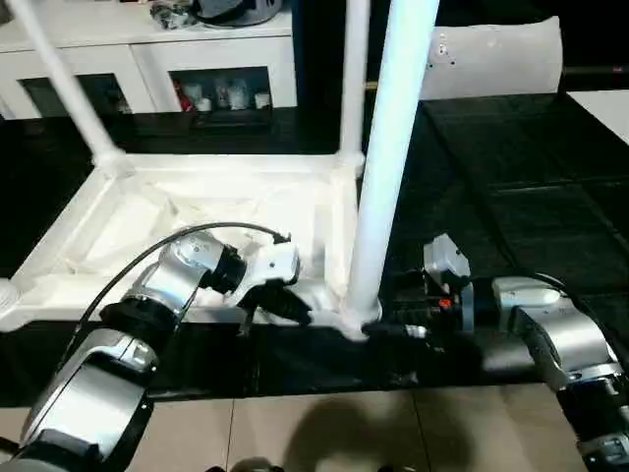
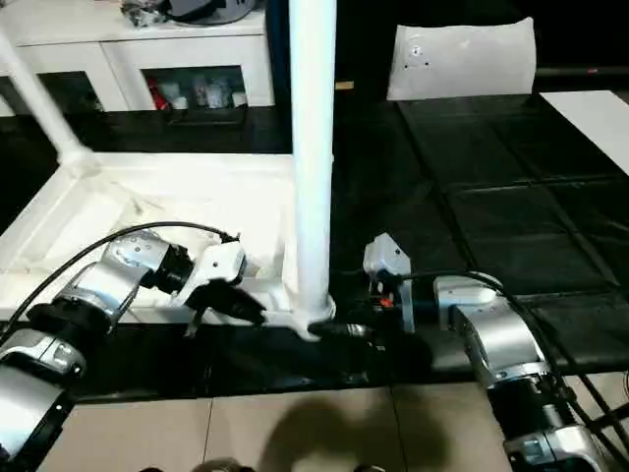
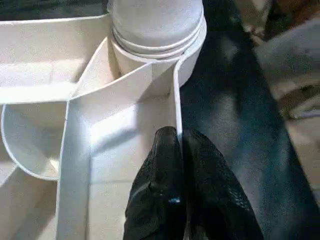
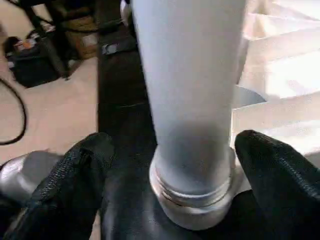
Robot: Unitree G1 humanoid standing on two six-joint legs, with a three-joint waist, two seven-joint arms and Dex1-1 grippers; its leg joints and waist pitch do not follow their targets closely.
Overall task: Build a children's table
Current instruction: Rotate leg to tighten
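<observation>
The white tabletop [image 1: 128, 226] lies ribbed side up on the black work table. Legs stand in all four corner sockets. The front left socket [image 1: 6, 295] shows only the base of its leg. My left gripper [image 3: 180, 137] is shut on the thin front rim of the tabletop [image 3: 176, 100], right beside the front right socket. My right gripper [image 4: 192, 150] is open, one finger [image 4: 85, 165] on each side of that leg's threaded base [image 4: 192, 195], not touching it.
A white glass-door cabinet [image 1: 147, 59] stands behind the table. A white padded object [image 1: 491, 59] sits at the back right, and a white sheet [image 1: 604, 108] lies at the far right. The table's front edge runs just below both grippers, with tiled floor [image 1: 324, 433] beyond.
</observation>
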